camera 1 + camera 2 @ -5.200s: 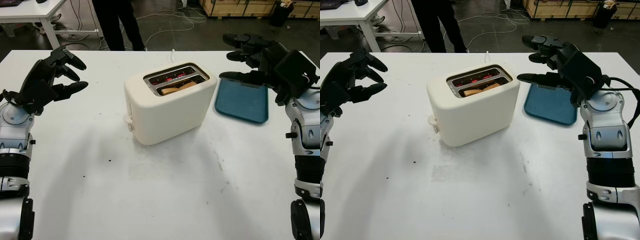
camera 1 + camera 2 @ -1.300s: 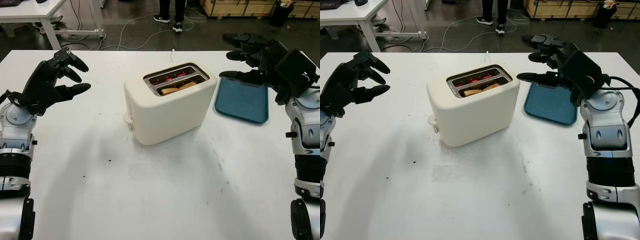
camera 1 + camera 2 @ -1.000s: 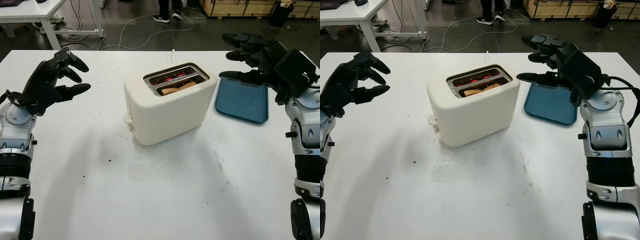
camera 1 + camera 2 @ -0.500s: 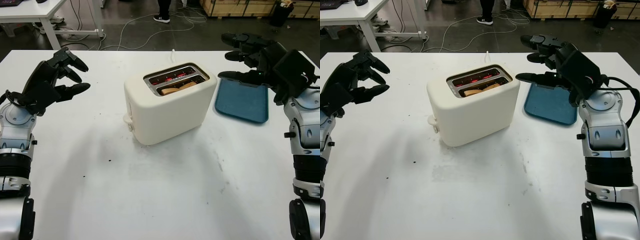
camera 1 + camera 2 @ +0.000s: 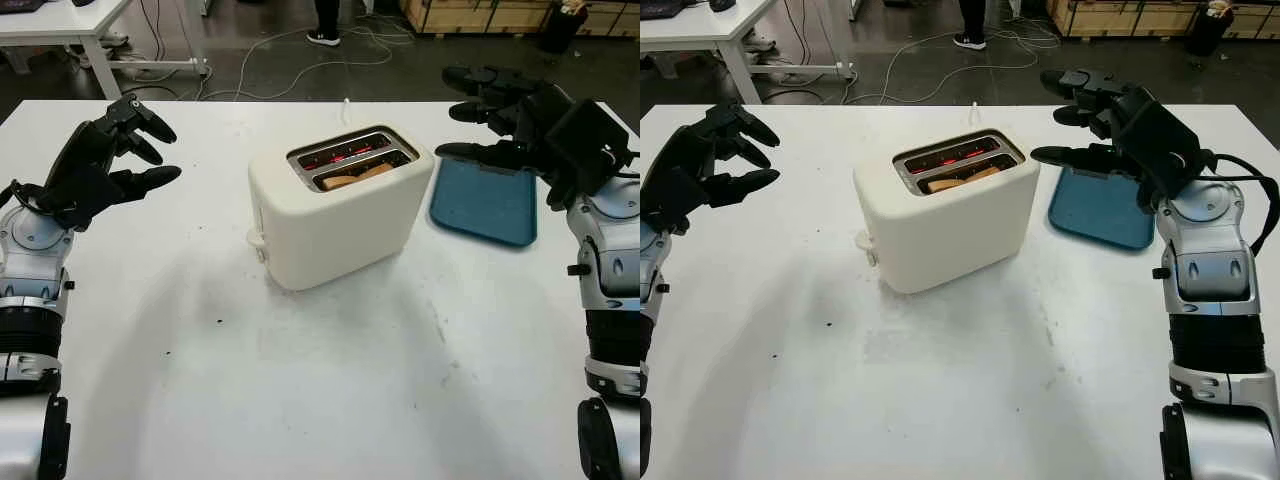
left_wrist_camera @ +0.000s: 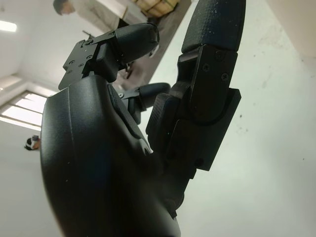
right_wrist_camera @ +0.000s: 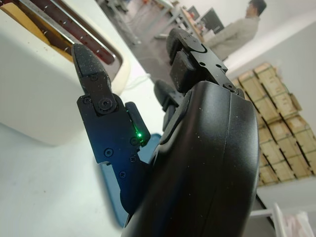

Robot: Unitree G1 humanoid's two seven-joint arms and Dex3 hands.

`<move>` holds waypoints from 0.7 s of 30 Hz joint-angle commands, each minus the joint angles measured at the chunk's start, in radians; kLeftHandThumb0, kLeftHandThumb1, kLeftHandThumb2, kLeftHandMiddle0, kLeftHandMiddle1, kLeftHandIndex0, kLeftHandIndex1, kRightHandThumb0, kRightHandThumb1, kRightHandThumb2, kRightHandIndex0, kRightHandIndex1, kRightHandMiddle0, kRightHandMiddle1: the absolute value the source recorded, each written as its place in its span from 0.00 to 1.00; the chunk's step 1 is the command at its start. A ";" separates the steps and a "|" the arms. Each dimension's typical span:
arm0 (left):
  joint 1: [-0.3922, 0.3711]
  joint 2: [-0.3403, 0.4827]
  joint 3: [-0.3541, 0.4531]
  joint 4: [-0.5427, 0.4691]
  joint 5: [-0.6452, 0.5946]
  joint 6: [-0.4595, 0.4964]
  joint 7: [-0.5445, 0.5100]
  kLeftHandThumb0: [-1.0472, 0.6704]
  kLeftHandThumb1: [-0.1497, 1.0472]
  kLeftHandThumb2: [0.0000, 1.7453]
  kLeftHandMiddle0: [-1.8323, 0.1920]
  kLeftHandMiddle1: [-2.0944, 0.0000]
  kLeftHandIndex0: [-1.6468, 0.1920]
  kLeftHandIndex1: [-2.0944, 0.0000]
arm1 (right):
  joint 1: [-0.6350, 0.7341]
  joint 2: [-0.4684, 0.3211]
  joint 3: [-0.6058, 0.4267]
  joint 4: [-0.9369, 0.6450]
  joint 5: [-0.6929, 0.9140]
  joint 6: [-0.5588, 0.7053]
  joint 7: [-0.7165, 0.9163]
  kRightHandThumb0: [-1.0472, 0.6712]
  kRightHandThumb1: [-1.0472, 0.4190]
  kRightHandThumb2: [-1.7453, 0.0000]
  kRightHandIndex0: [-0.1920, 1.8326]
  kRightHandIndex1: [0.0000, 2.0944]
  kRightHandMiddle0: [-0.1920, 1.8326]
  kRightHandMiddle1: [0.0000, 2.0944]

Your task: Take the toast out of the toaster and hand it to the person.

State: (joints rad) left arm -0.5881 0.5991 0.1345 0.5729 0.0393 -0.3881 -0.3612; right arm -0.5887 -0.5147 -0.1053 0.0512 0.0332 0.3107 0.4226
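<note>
A cream two-slot toaster [image 5: 335, 215] stands in the middle of the white table [image 5: 300, 390]. A slice of toast [image 5: 357, 176] sits low in the nearer slot; the farther slot glows red inside. My left hand [image 5: 115, 160] hangs open above the table at the far left, well away from the toaster. Raised over the tray to the right of the toaster, my right hand [image 5: 490, 115] is open and holds nothing, its fingers pointing toward the toaster. A person's legs [image 5: 326, 18] show on the floor beyond the table.
A blue tray [image 5: 485, 205] lies on the table to the right of the toaster, under my right hand. Cables trail across the dark floor behind. A white desk [image 5: 60, 25] stands at the back left and wooden crates [image 5: 480, 14] at the back right.
The person behind the table has walked away toward the back. My right hand has stayed where it was. The toaster and toast have not moved.
</note>
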 commanded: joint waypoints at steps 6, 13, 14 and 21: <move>-0.005 0.002 0.003 -0.005 -0.009 -0.003 0.001 0.00 0.89 0.09 0.81 0.21 0.82 0.24 | -0.010 0.000 0.003 -0.012 0.000 0.012 -0.009 0.39 0.22 1.00 0.13 0.40 0.33 0.01; -0.004 0.000 0.004 -0.009 -0.009 0.006 0.004 0.00 0.89 0.09 0.80 0.21 0.81 0.24 | -0.008 0.002 -0.001 -0.003 0.005 -0.005 -0.005 0.39 0.22 1.00 0.13 0.40 0.33 0.01; -0.004 -0.001 0.005 -0.008 -0.012 0.005 0.003 0.00 0.89 0.08 0.80 0.22 0.81 0.25 | -0.009 0.003 -0.002 -0.004 0.006 -0.002 -0.006 0.39 0.22 1.00 0.13 0.40 0.33 0.01; -0.005 0.004 0.004 0.002 -0.007 -0.011 0.001 0.00 0.89 0.09 0.81 0.21 0.81 0.24 | -0.010 0.003 0.001 -0.004 0.004 0.002 -0.008 0.36 0.22 1.00 0.13 0.40 0.33 0.01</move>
State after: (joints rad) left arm -0.5881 0.5990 0.1353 0.5727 0.0388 -0.3873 -0.3615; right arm -0.5887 -0.5148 -0.1054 0.0474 0.0324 0.3142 0.4226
